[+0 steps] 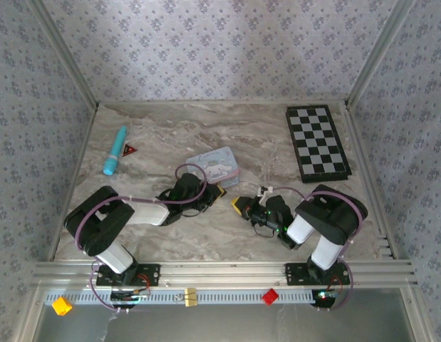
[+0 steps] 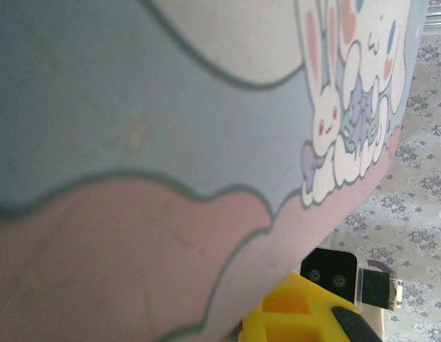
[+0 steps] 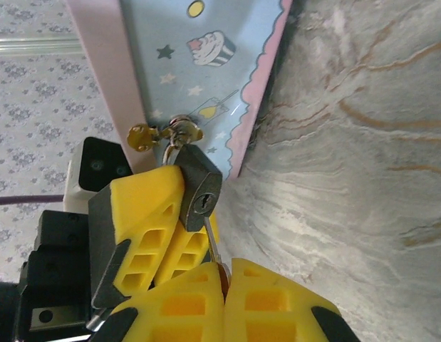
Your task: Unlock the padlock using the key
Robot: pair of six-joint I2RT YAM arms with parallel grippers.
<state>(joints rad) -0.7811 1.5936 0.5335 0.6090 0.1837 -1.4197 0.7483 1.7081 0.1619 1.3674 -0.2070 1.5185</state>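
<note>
The padlock (image 3: 199, 187), a small dark block, hangs by its shackle from the brass hasp (image 3: 145, 135) on the pale blue cartoon tin (image 1: 216, 165). Its keyhole faces the right wrist camera. My left gripper (image 1: 214, 192) is shut on the padlock, and its yellow fingers (image 3: 138, 214) flank the lock body. My right gripper (image 3: 224, 288) is shut on the key (image 3: 214, 246). The thin blade points up, with its tip at the keyhole; I cannot tell how deep it sits. In the left wrist view the tin's lid (image 2: 170, 142) sits very close, with one yellow finger (image 2: 298, 317) at the bottom.
A folded chessboard (image 1: 318, 141) lies at the back right. A blue cylinder (image 1: 115, 149) and a small red triangle (image 1: 128, 149) lie at the back left. Patterned walls enclose the marble table (image 1: 206, 242) on three sides. An aluminium rail (image 1: 220, 274) runs along the front edge.
</note>
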